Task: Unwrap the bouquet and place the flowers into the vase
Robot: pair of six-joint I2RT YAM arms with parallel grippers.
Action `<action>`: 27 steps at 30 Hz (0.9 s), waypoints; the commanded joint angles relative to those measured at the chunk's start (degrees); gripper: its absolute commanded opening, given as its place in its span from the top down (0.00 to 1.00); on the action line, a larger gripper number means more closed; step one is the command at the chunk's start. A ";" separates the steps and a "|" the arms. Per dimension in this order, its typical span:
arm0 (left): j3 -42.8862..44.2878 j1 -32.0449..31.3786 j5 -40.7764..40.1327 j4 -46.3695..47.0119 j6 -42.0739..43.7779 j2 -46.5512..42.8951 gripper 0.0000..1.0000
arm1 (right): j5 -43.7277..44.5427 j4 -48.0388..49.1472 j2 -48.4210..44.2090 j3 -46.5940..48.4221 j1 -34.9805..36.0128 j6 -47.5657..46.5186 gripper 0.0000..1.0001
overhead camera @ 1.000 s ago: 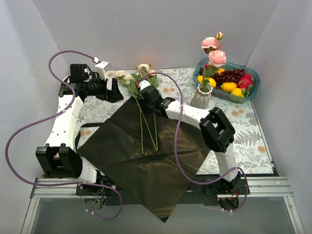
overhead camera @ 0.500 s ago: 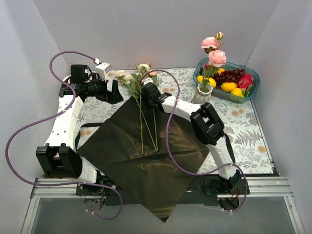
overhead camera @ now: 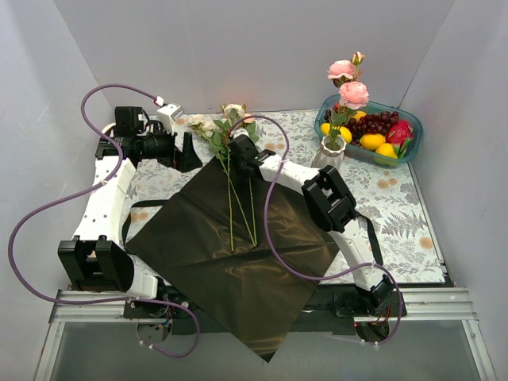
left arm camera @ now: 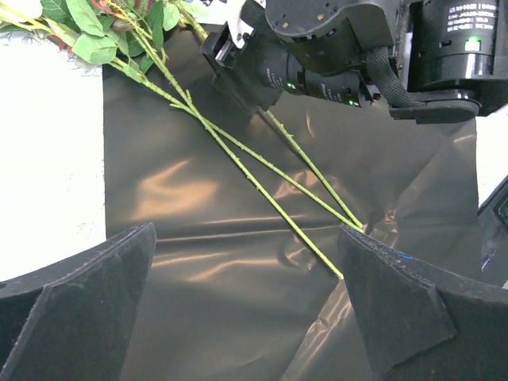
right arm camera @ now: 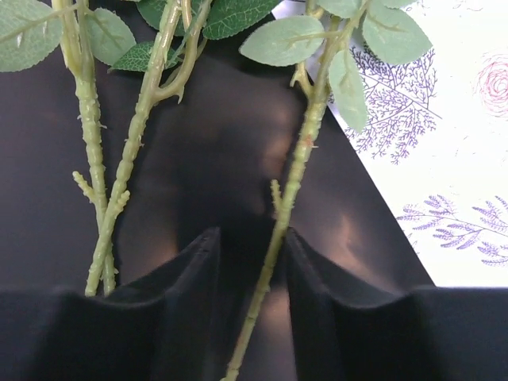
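The bouquet lies unwrapped: the glossy black wrapping paper (overhead camera: 238,262) is spread flat, and the flowers (overhead camera: 231,198) lie on it, their cream blooms (overhead camera: 233,111) past its far corner. My right gripper (overhead camera: 240,156) is down over the stems just below the leaves. In the right wrist view its jaws (right arm camera: 251,238) are open around one green stem (right arm camera: 298,167), which touches the right finger; two more stems (right arm camera: 131,151) lie to the left. My left gripper (left arm camera: 247,230) hovers wide open and empty over the paper's left side. The white vase (overhead camera: 328,159) holds two pink roses (overhead camera: 353,94).
A teal fruit tray (overhead camera: 413,139) stands at the back right, behind the vase. A black ribbon (overhead camera: 371,236) lies on the patterned cloth (overhead camera: 397,214) right of the paper. White walls close in the sides and back. The paper's near corner overhangs the table's front edge.
The right arm's elbow has swung left and back while its gripper stays over the stems. Its jaws have narrowed around one stem. The left arm has not moved.
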 commanded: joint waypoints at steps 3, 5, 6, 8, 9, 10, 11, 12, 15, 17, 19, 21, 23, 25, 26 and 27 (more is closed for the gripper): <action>-0.56 0.29 1.61 -0.03 0.99 -3.22 0.02 | -1.98 -1.71 0.95 -0.31 -1.01 2.05 0.73; -0.73 0.29 1.52 -0.03 0.99 -3.31 0.02 | -1.99 -1.53 0.60 -1.19 -1.01 2.05 0.83; -0.91 0.29 1.52 0.05 0.81 -3.48 0.02 | -1.99 -1.44 0.07 -1.46 -1.01 2.14 0.91; -1.34 0.29 1.34 0.32 0.73 -3.92 0.02 | -1.98 -1.44 -0.46 -1.90 -1.01 2.23 0.92; -1.35 0.29 1.25 0.23 0.73 -4.01 0.02 | -1.81 -1.35 -1.15 -1.99 -1.01 2.32 0.91; -1.43 0.29 0.99 0.32 0.81 -4.10 0.02 | -1.72 -1.35 -1.60 -2.34 -1.09 2.23 0.91; -1.35 0.29 0.99 0.23 0.81 -4.19 0.02 | -1.37 -1.26 -2.04 -2.43 -1.01 2.23 0.91; -1.35 0.29 0.90 0.23 0.81 -4.19 0.02 | -0.85 -1.09 -3.17 -2.51 -1.01 2.05 0.93; -1.17 2.03 0.38 -0.03 0.90 -4.36 0.02 | 0.73 -0.30 -6.33 -2.60 -1.01 1.79 0.99; -0.82 2.05 0.20 -0.82 1.69 -4.37 0.02 | 2.40 -1.52 -7.75 -0.51 -1.01 1.26 0.99; 0.14 2.66 0.02 -1.44 1.87 -4.19 0.02 | 4.86 -3.28 -8.98 1.87 -1.01 0.65 0.99; 0.58 3.45 0.81 -2.14 2.48 -4.10 0.02 | 6.79 -4.60 -11.16 3.45 -1.01 -0.40 0.99; 1.20 3.63 1.08 -3.19 2.75 -3.93 0.02 | 7.68 -2.86 -13.72 3.20 -1.01 -1.46 0.99; 1.81 4.16 1.51 -4.16 3.01 -3.40 0.02 | 8.99 -3.02 -16.89 4.60 -1.18 -2.78 0.99; 2.43 4.60 2.04 -4.34 2.92 -3.22 0.02 | 9.61 -3.89 -17.59 6.08 -1.44 -2.87 0.99; 2.95 5.91 3.44 -4.51 2.49 -2.87 0.02 | 10.14 -6.51 -18.55 7.58 -1.71 -2.69 0.99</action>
